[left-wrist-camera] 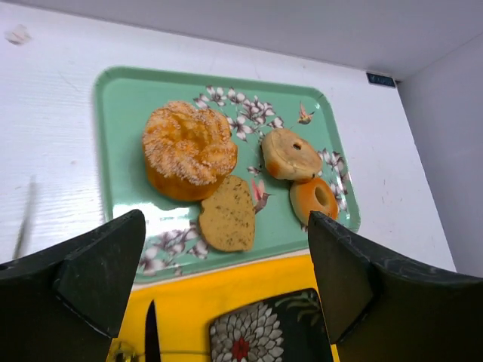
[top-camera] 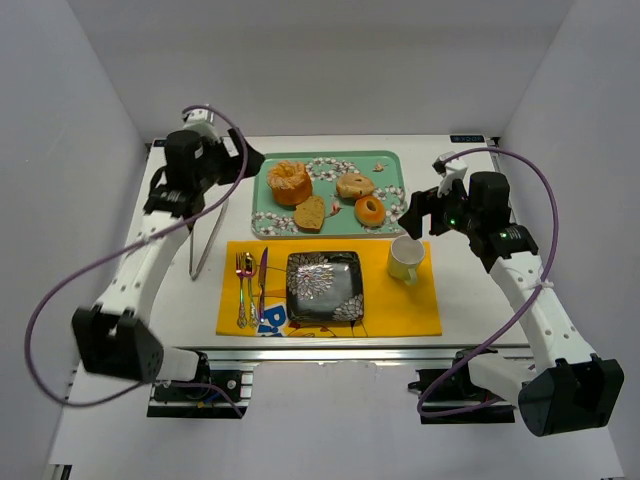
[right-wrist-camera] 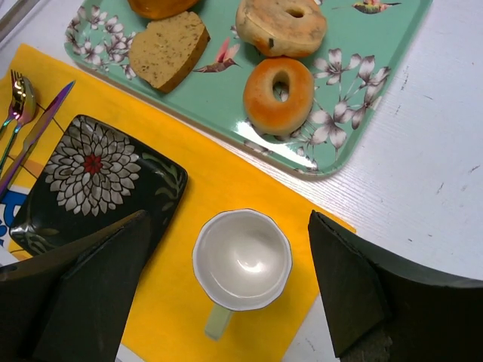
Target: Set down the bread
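A lab test cell is indicated: a white tabletop [top-camera: 460,200] is enclosed by plain white walls [top-camera: 60,120], with an aluminium frame rail [top-camera: 350,355] exposed.

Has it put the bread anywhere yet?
Only starting. The bread slice lies on the green tray, untouched. The left tool hangs open near the tray, the right tool open near the cup; neither holds anything. Grasping and placing it, probably on the black plate, remains.
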Motion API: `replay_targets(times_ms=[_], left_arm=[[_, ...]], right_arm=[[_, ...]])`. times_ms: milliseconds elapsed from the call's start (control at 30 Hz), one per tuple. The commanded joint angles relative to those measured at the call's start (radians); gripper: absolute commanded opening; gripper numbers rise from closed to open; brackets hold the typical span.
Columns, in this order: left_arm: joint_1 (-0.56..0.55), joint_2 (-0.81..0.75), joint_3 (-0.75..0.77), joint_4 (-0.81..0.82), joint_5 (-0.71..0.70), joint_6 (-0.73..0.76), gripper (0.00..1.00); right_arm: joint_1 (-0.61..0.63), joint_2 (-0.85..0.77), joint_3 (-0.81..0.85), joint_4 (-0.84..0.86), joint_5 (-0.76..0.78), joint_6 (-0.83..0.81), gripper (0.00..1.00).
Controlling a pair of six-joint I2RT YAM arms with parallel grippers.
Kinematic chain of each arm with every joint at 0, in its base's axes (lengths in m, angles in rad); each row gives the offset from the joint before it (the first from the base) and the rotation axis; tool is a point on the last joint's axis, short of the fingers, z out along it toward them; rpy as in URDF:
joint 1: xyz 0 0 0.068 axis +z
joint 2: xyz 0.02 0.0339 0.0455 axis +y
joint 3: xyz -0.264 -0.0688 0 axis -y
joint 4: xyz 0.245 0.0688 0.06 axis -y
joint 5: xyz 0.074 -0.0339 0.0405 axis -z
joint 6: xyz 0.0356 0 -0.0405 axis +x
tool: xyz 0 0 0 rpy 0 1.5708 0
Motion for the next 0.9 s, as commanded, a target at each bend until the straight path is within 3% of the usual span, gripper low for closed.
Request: replay_targets(times_ms=[0,33,67,133,167,200,233,267,333,400,433,467,533,867], left_arm=[[0.012,-0.200,-0.124,-0.093,-0.152,0.063,0.96],[0.031,-0.280,-0.176,-0.154,-0.174,0.068,0.90],[0.046,-0.311,-0.198,-0.192,-0.191,0.068,0.65],[0.102,-0.389,-0.242,-0.289,-0.238,0.077,0.30],[0.123,-0.409,-0.286,-0.318,-0.252,0.081,0.18],[0.147,-0.424,-0.305,-0.343,-0.255,0.095,0.05],[0.187,-0.437,-0.323,-0.379,-0.240,0.115,0.03],[0.221,-0.449,-0.346,-0.396,-0.238,0.140,0.03],[0.262,-0.448,-0.363,-0.426,-0.231,0.181,0.12],[0.272,-0.416,-0.368,-0.456,-0.264,0.242,0.31],[0.273,-0.397,-0.368,-0.461,-0.280,0.273,0.51],[0.273,-0.379,-0.370,-0.466,-0.307,0.319,0.58],[0.273,-0.308,-0.376,-0.467,-0.336,0.386,0.68],[0.273,-0.067,-0.457,-0.295,-0.223,0.560,0.75]], right_arm=[[-0.007,-0.031,0.037,0.008,-0.027,-0.026,0.89],[-0.009,-0.035,0.031,0.022,-0.055,-0.069,0.89],[-0.010,-0.038,0.014,0.022,-0.140,-0.132,0.84],[-0.012,-0.049,0.007,0.003,-0.220,-0.280,0.74],[-0.012,-0.051,0.002,-0.009,-0.295,-0.312,0.52],[-0.012,-0.046,0.005,-0.017,-0.328,-0.329,0.39],[-0.012,-0.040,0.008,-0.021,-0.352,-0.339,0.26],[-0.012,-0.029,0.013,-0.033,-0.403,-0.347,0.10],[-0.013,-0.020,0.016,-0.046,-0.437,-0.367,0.10],[-0.013,-0.008,0.011,-0.052,-0.475,-0.370,0.53],[-0.012,-0.003,0.011,-0.055,-0.483,-0.372,0.68],[-0.012,0.000,0.011,-0.058,-0.495,-0.372,0.78],[-0.012,-0.002,0.002,-0.055,-0.497,-0.376,0.81],[-0.015,0.003,-0.021,-0.007,-0.452,-0.359,0.83]])
